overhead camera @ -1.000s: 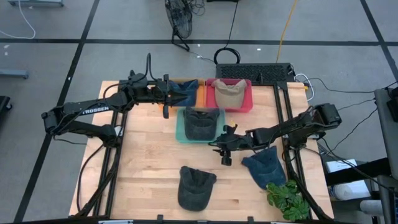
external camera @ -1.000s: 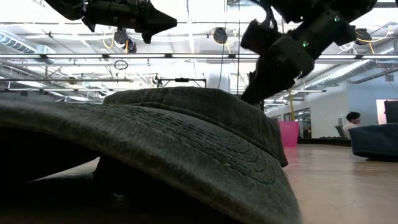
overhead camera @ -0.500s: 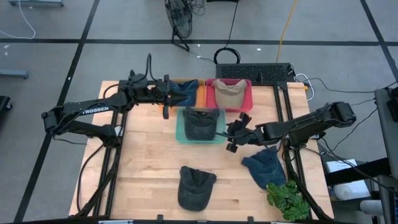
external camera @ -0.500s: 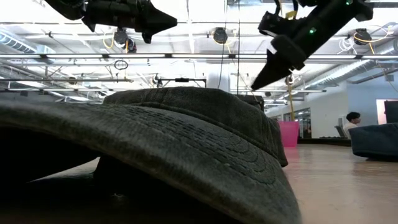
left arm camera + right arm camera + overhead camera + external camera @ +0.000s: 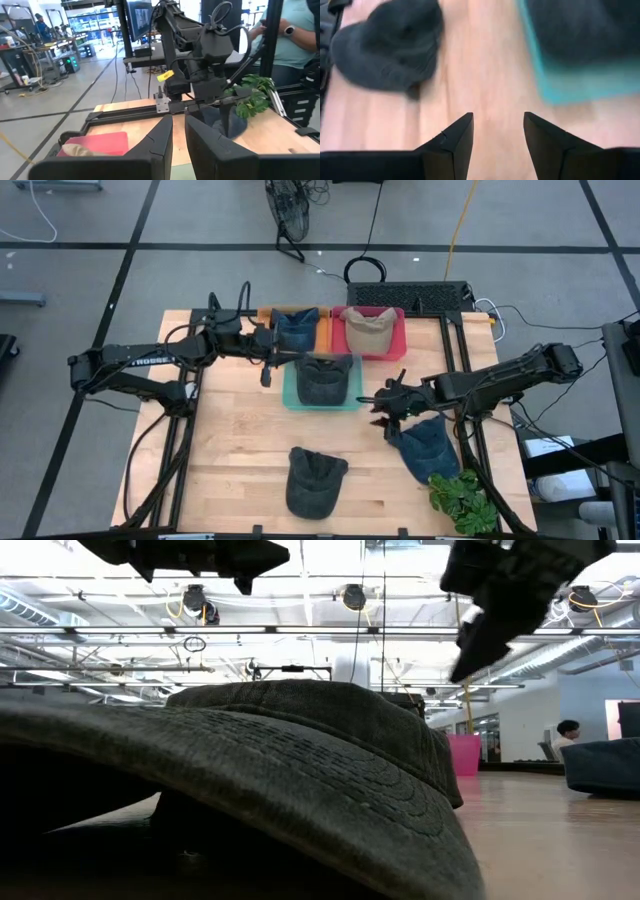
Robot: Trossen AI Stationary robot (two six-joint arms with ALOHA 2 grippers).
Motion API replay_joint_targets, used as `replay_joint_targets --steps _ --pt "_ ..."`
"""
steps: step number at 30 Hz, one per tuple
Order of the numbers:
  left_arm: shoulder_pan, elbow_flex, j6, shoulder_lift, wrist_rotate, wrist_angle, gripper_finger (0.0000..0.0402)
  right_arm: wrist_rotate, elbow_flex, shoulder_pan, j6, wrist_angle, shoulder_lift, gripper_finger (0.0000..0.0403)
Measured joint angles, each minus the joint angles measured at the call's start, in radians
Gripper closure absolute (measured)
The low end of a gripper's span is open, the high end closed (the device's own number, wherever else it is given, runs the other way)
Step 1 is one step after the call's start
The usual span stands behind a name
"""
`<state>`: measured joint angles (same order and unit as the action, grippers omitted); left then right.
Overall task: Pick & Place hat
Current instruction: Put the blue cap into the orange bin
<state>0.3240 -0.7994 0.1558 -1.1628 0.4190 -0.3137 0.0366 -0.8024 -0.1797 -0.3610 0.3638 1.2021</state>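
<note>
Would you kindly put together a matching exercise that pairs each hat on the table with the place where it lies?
Things:
1. tan hat
2. dark grey hat near the table's middle
3. blue hat at the back
4. blue hat by the plant

Places:
A. in the green tray
B. on the bare table, under the right gripper
C. in the red tray
D. in the orange tray

Pairs: 1-C, 2-A, 3-D, 4-B
</note>
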Motion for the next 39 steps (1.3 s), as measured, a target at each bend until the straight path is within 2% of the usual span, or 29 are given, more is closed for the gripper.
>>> replay_joint_targets --steps 5,17,22,27,39 --pt "0.003 0.000 0.001 0.000 0.000 0.004 0.0339 -0.107 0.000 -0.034 -0.115 0.156 -0.002 0.0248" --pt "0.026 0.000 0.022 0.000 -0.002 0.036 0.0339 -0.377 0.000 -0.152 -0.347 0.389 -0.002 0.0248" --pt "0.026 0.000 0.122 0.000 -0.003 0.065 0.0339 -0.383 0.000 -0.160 -0.362 0.476 -0.002 0.0248" --pt "0.026 0.000 0.122 0.000 -0.020 0.084 0.0339 -0.379 0.000 -0.183 -0.372 0.543 -0.002 0.0248" --pt "0.025 0.000 0.053 0.000 -0.037 0.180 0.0339 -0.224 0.000 -0.346 -0.330 0.631 -0.001 0.0248"
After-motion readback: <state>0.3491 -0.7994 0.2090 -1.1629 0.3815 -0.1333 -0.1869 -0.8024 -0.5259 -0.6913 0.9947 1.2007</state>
